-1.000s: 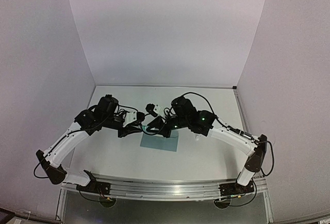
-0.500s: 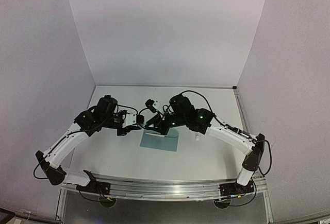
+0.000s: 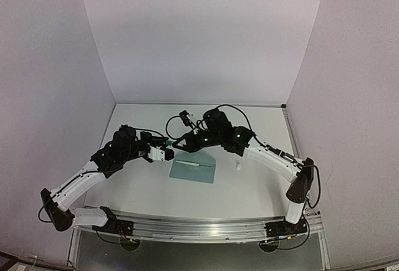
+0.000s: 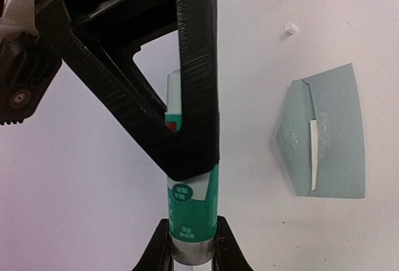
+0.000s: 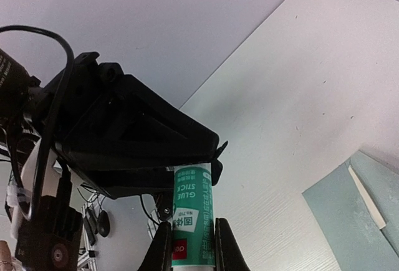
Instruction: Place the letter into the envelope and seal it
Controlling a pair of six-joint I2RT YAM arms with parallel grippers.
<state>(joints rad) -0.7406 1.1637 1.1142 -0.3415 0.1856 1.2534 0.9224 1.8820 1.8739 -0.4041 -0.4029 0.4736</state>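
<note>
Envelope (image 3: 194,171) flat on the table (image 3: 143,187), teal, just below both grippers and on their near side; flap turned up along the far edge, towards them. Letter (image 4: 313,156) seen only as a thin pale sliver on the envelope's face, at the flap's edge. Off to the right gripper's side, a small white object (image 3: 239,166) near the envelope, not touching it. Above and just beyond, left gripper (image 4: 192,246) closed narrow on the base of a green-labelled glue stick (image 4: 193,205), one finger pressed to either side. Right gripper (image 5: 192,246) clamped just as narrowly on the same glue stick from the opposite end, facing the left one head-on, tube bridging the two in the air, clear of the table. Farther back, plain white walls (image 3: 199,40)
</note>
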